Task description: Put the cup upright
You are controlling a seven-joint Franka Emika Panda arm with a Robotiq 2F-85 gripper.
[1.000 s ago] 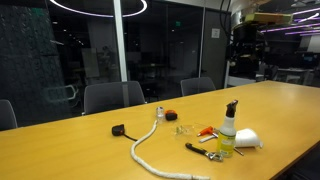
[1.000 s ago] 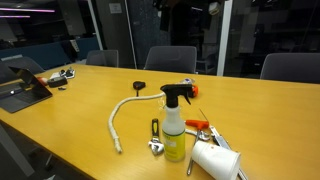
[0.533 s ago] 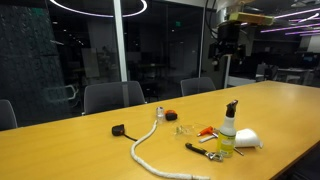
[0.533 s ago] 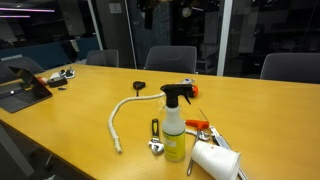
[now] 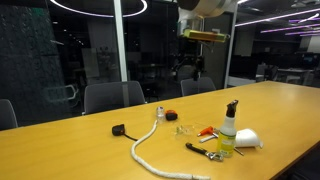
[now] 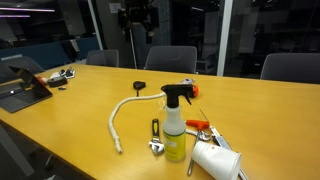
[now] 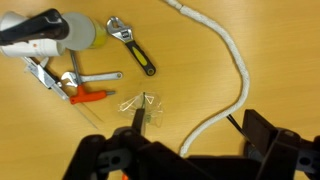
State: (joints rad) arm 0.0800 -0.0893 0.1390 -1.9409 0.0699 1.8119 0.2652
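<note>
Overhead and empty: black two-finger gripper (image 5: pixel 190 70) well above the long yellow-brown wooden table (image 5: pixel 70 150), fingers spread apart, clamped on nothing.

Below, in the wrist view, just past one dark finger (image 7: pixel 137 118): small transparent colourless plastic bag, apparently lying on the tabletop (image 5: pixel 145 145), well apart from the gripper. In an exterior view, bag (image 5: pixel 186 130) between the thick white rope on the left and a red-handled tool (image 5: pixel 207 131) just beside it on the right. Farther right, tall spray bottle with a yellow label and a black head (image 5: pixel 227 132), then a white opaque cup-like thing (image 5: pixel 247 139) lying on its side close against the bottle; touching or not, cannot tell. Nearer than the bag, a black-handled silver wrench (image 5: pixel 200 152) flat on the wood.
</note>
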